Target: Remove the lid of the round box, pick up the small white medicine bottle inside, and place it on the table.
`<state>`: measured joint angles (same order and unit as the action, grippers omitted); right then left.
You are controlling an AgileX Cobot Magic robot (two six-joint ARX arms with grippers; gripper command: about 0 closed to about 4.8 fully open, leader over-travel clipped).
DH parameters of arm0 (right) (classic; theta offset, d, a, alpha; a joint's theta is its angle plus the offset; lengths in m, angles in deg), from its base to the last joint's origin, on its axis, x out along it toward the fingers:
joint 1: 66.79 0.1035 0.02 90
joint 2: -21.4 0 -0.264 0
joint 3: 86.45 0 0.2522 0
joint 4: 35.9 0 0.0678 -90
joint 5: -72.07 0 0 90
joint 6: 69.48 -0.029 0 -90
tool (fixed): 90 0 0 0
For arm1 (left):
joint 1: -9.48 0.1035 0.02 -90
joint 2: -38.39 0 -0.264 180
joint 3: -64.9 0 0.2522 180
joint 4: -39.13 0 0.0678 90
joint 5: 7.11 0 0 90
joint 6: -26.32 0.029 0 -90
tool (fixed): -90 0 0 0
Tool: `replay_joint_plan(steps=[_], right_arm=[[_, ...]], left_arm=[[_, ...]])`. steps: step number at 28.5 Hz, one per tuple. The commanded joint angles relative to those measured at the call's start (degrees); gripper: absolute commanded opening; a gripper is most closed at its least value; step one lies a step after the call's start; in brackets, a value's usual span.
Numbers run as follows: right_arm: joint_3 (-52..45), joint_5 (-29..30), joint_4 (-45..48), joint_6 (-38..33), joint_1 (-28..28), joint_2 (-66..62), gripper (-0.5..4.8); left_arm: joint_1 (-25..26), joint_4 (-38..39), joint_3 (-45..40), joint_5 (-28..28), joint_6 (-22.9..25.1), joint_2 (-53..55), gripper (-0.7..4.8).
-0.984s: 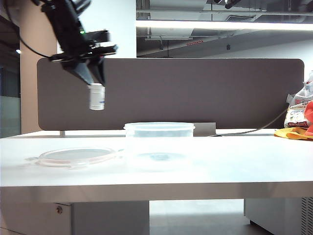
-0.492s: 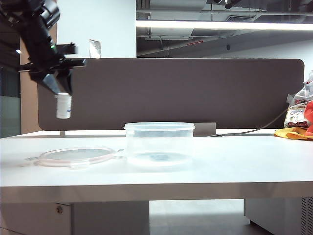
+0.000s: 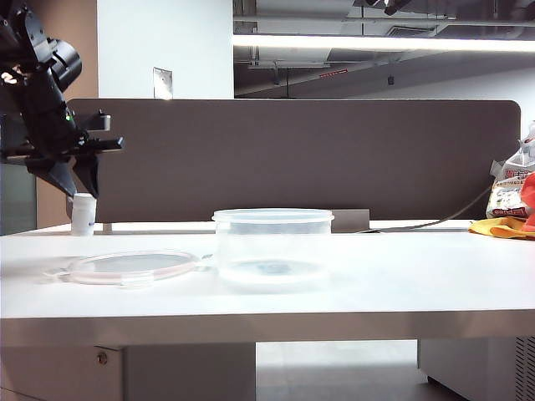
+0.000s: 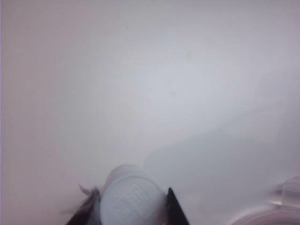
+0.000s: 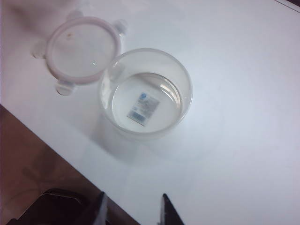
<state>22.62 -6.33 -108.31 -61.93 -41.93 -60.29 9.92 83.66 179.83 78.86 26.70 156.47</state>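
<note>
1. I see the small white medicine bottle (image 3: 82, 214) upright at the far left of the exterior view, low over the table (image 3: 376, 284); whether its base touches, I cannot tell.
2. My left hand (image 3: 77, 182) holds it from above, fingers clamped on its cap; the left wrist view shows the bottle (image 4: 131, 201) between the two dark fingertips (image 4: 172, 208).
3. The lid (image 3: 129, 266) lies flat on the table just in front of the bottle, beside the round box (image 3: 272, 247), which stands open mid-table.
4. My right hand (image 5: 133, 211) hangs high above the table's near edge, fingers narrowly parted, holding nothing, well apart from the box.
5. A brown divider panel (image 3: 334, 159) backs the white table; a cable and coloured bags (image 3: 510, 205) sit far right.
</note>
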Motion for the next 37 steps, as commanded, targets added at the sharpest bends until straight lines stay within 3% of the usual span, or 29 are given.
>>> replay_joint_plan(steps=[1,9,15,19,25,37], right_arm=[[0.13,0.04,0.2,0.15,0.04,0.26,1.48],[0.13,0.04,0.22,0.15,0.04,0.26,1.48],[0.13,0.07,0.22,0.17,0.04,0.24,1.48],[0.13,0.07,0.09,0.15,0.04,0.24,1.48],[0.13,0.09,-0.48,0.15,0.04,0.24,1.48],[0.13,0.74,-0.66,2.12,0.04,0.28,1.47]], left_arm=[[-0.13,-0.39,0.13,-0.22,0.02,1.29,0.57],[-0.17,0.5,0.11,-0.22,0.02,3.43,0.64],[-0.17,0.63,0.11,-0.07,0.02,3.43,1.55],[-0.17,0.81,0.11,-0.07,0.04,3.43,1.65],[-0.15,0.44,0.11,0.37,0.17,3.43,3.13],[-0.17,-2.38,0.22,0.15,-0.44,0.13,3.14]])
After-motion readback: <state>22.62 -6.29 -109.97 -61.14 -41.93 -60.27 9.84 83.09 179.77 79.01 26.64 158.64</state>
